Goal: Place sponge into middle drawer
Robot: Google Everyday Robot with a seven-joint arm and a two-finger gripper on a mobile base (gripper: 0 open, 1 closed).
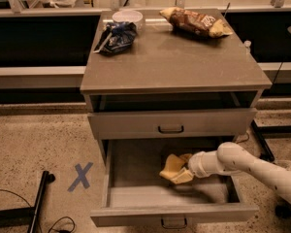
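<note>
The middle drawer (136, 198) is pulled out below the grey cabinet, its long tray open toward me. My white arm reaches in from the right. My gripper (184, 169) is inside the tray and is opening to release the pale yellow sponge (171, 168), just above the drawer floor, right of the middle. The sponge sticks out to the left of the gripper. The upper drawer front (170, 124) with its black handle is pushed in.
On the cabinet top (174, 62) lie a brown-and-yellow snack bag (194, 21), a blue bag (116, 36) and a white bowl (127, 17). A blue X (80, 176) marks the floor at left. A black stand leg (39, 203) lies at lower left.
</note>
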